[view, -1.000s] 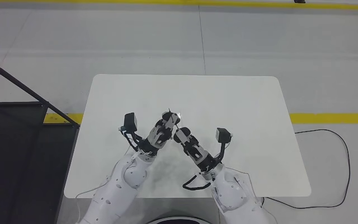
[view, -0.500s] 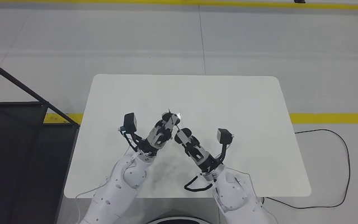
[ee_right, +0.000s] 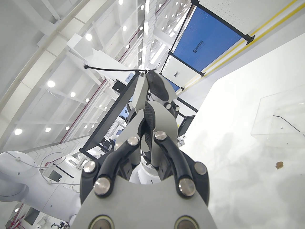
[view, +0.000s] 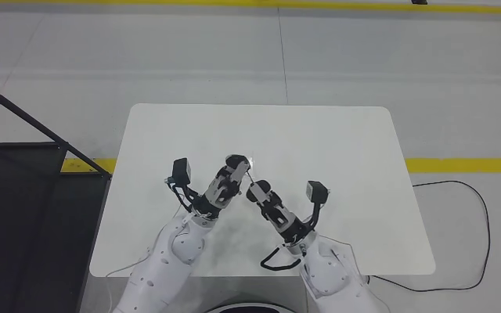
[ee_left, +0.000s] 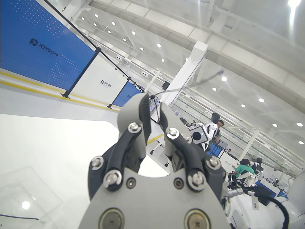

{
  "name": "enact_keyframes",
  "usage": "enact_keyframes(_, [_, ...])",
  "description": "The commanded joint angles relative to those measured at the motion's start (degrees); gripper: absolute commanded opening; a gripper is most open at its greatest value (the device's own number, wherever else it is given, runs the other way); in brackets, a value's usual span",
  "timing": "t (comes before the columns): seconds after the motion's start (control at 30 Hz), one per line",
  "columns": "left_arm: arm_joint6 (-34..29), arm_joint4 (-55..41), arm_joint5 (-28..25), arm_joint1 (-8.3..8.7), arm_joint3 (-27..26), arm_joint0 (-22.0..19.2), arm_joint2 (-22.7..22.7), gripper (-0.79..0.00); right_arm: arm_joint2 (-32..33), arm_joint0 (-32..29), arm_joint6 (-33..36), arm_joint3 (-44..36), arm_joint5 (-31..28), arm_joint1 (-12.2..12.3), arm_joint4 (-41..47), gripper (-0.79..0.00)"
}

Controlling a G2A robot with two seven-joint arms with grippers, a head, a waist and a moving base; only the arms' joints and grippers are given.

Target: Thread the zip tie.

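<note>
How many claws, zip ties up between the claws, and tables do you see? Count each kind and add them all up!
claws: 2, the left claw and the right claw
zip tie: 1
table: 1
total: 4

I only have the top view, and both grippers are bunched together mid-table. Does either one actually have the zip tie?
Observer: Yes, the right gripper holds the zip tie at its fingertips.
Operator: Is it threaded through the head?
Observer: Not yet. The head sticks out free in the air, with nothing through it.
Operator: Any spare ties around?
Observer: A clear tray on the table has another thin black strand in it.
</note>
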Motion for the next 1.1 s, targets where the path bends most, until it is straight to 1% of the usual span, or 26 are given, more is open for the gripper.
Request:
enact_keyframes(0.0, [-0.58, -0.35, -0.35, 0.03, -0.03, 0.15, -0.17, 0.000, 0.08, -0.04, -0.06, -0.03, -0.15, 0.05, 0.25, -0.785])
enact_keyframes(0.27, [-3.94, -2.06, -3.05, 0.34, -0.11, 0.71, -1.18, 0.000, 0.50, -0.25, -0.71, -0.26, -1.46, 0.23, 1.48, -0.785])
enact_keyframes(0.4, [-6.14, -6.01, -5.75, 0.73, 0.18, 1.29, -2.44, 0.000, 1.04, -0.75, -0.29, -0.54, -3.45, 0.46, 3.01, -0.785])
enact_keyframes(0.47, [-7.96, -10.42, -7.18, 0.99, 0.66, 1.41, -3.08, 0.000, 1.14, -1.00, 2.45, -0.56, -5.19, 0.76, 5.70, -0.785])
enact_keyframes(0.53, [-11.48, -16.46, -8.26, 1.37, 1.24, 1.22, -3.40, 0.000, 1.63, -1.04, 7.06, -0.63, -6.37, 1.26, 9.94, -0.785])
enact_keyframes(0.63, [-20.07, -27.14, -7.70, 2.23, 1.47, 0.67, -3.33, 0.000, 2.56, -0.58, 16.93, -0.74, -7.64, 2.31, 18.21, -0.785])
enact_keyframes(0.7, [-28.07, -36.60, -6.34, 3.03, 0.79, 0.30, -2.87, 0.000, 3.20, 0.17, 24.20, -0.68, -7.63, 3.07, 24.53, -0.785])
enact_keyframes(0.77, [-37.66, -47.09, -3.43, 4.01, -0.54, -0.03, -2.68, 0.000, 3.59, 1.26, 32.03, -0.42, -6.68, 3.81, 31.51, -0.785])
enact_keyframes(0.83, [-47.70, -58.05, 0.54, 5.04, -1.92, -0.34, -3.29, 0.000, 4.27, 2.49, 38.96, 0.23, -5.15, 4.47, 37.96, -0.785])
enact_keyframes(0.93, [-63.31, -72.58, 8.12, 6.41, -2.73, -1.00, -4.96, 0.000, 4.79, 4.31, 48.15, 1.67, -2.59, 5.20, 46.29, -0.785])
enact_keyframes(1.03, [-76.09, -83.14, 17.62, 7.41, -1.56, -2.35, -7.21, 0.000, 5.34, 5.87, 54.65, 3.36, -0.47, 5.68, 52.33, -0.785])
enact_keyframes(1.07, [-79.64, -84.87, 20.74, 7.72, -0.81, -2.97, -7.94, 0.000, 5.38, 6.25, 56.40, 3.76, 0.13, 5.79, 53.64, -0.785])
